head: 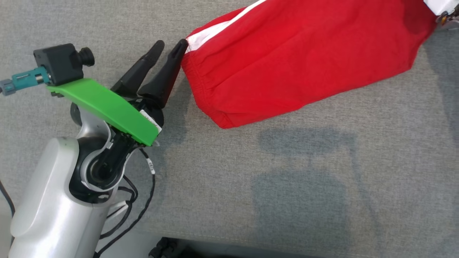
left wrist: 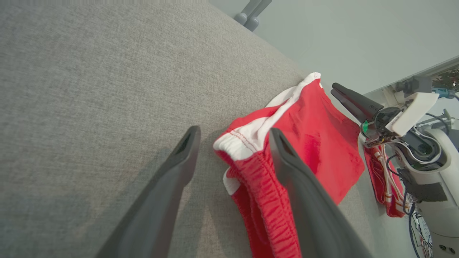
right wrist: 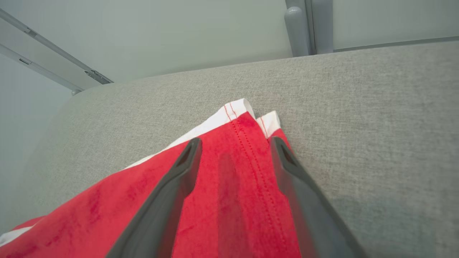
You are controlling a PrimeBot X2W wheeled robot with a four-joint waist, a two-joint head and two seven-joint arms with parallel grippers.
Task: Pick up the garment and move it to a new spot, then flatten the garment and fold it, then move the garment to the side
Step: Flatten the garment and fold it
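Note:
The garment is a pair of red shorts with white side stripes, lying folded on the grey fabric surface, running from the centre to the upper right. My left gripper is open at its left end. In the left wrist view the elastic waistband corner lies between the spread fingers of that gripper. My right gripper is open too, low over the hem corner at the garment's far right end. The right gripper also appears in the left wrist view, beyond the garment.
The grey fabric surface spreads wide in front of the garment and to its left. Its front edge runs along the bottom, where black cables hang from my left arm. Grey posts and a pale wall stand behind the surface.

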